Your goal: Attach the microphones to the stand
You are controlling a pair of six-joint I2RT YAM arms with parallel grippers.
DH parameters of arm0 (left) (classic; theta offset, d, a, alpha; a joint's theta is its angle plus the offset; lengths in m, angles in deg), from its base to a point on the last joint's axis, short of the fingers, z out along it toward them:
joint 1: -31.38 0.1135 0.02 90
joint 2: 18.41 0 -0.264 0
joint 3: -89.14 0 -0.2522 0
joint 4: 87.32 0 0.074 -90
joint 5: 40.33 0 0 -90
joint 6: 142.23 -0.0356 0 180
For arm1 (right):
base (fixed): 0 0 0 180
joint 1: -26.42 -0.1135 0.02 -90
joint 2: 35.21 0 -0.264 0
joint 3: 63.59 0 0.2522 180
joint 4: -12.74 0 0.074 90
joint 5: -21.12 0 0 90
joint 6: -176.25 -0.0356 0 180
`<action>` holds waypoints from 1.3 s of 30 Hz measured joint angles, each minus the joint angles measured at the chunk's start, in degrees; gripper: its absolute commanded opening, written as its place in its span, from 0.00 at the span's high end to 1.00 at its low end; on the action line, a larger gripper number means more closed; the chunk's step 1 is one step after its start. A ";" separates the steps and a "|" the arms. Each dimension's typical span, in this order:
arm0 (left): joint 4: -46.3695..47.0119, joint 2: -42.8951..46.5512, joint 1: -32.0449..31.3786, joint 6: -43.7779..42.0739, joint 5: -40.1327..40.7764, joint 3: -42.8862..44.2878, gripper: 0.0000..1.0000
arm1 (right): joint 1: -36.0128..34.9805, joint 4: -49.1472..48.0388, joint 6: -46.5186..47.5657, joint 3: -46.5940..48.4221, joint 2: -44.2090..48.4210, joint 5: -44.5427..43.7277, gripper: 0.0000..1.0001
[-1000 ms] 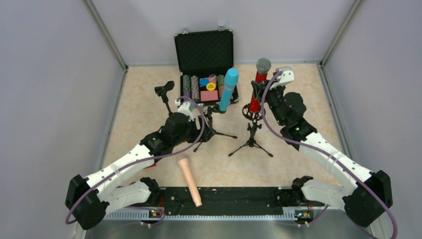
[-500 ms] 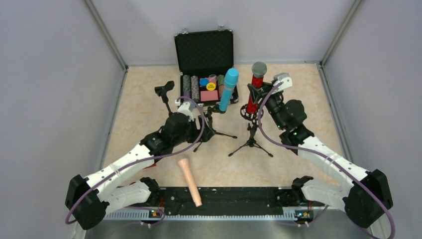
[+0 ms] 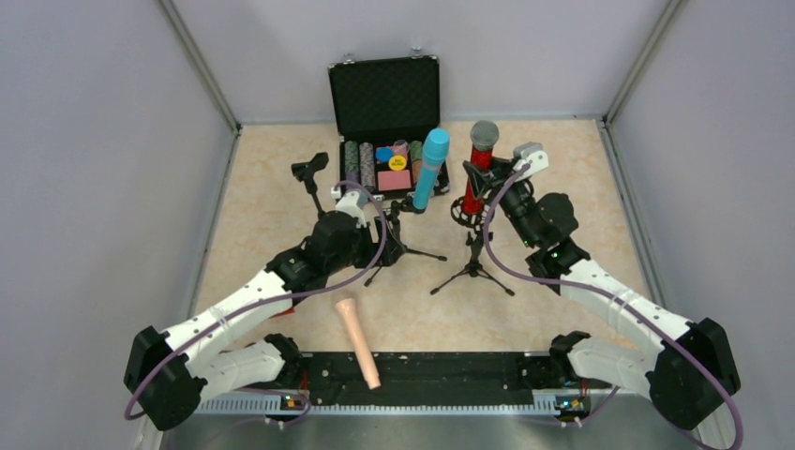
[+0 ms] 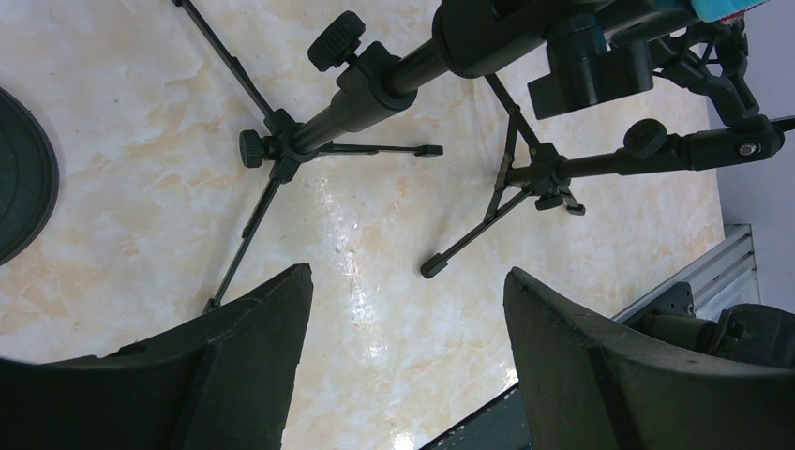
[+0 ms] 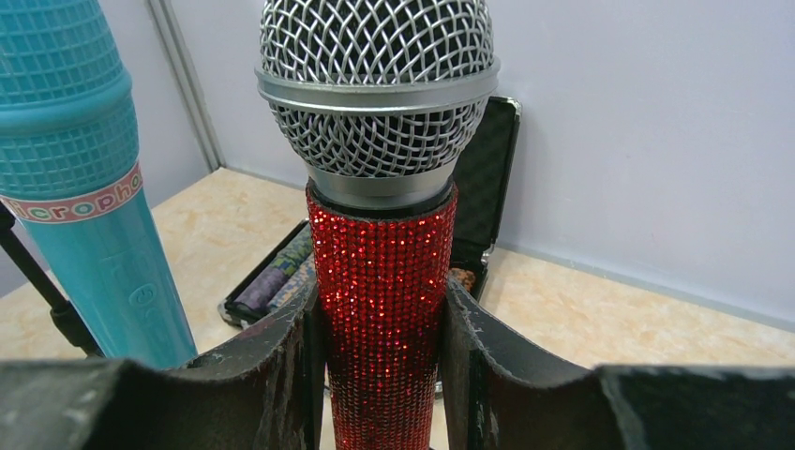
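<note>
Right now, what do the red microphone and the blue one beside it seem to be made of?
The red microphone: body covered in tiny sparkling facets, probably glued rhinestones or glitter; its head is shiny silver wire mesh, likely metal. The blue microphone: smooth, matte, moulded grille, so probably plastic.

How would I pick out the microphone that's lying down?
Find the black plate at the near edge of the table. The peach microphone lies flat with one end over it. The blue microphone and glittery red microphone stand upright.

Bright, even light, soft shadows, glare on the tabletop (image 4: 361, 281).
</note>
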 measured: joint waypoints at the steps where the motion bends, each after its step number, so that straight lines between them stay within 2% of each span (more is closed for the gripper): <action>1: 0.04 -0.04 0.00 0.00 0.00 0.00 0.21 | 0.00 -0.24 0.00 -0.17 0.00 0.04 1.00; 5: 0.15 -0.07 0.00 -0.02 0.00 0.00 0.21 | 0.00 -1.07 -0.02 -1.07 0.22 0.13 1.00; 13: 0.28 -0.07 0.00 -0.02 0.04 0.00 0.21 | 0.02 4.79 -0.50 -4.63 -0.33 0.83 1.00; 20: 0.39 -0.07 0.00 -0.02 0.04 0.00 0.21 | 0.02 5.20 -0.92 -4.66 -0.39 1.46 1.00; 22: 0.44 -0.07 0.00 -0.02 0.02 0.00 0.21 | 0.02 5.22 -1.01 -4.66 -0.39 1.51 0.92; 27: 0.55 -0.07 0.00 -0.04 0.02 0.00 0.21 | 0.02 5.60 -1.84 -4.66 -0.39 1.66 0.32; 30: 0.55 -0.07 0.00 -0.04 0.02 0.00 0.21 | 0.02 6.95 -2.47 -4.66 -0.44 2.71 0.13; 34: 0.57 -0.07 0.00 -0.04 0.02 0.00 0.21 | 0.02 9.55 -2.73 -4.57 -0.48 3.76 0.02; 39: 0.57 -0.07 0.00 -0.04 0.02 0.00 0.21 | 0.02 10.82 -2.99 -4.42 -0.48 4.31 0.01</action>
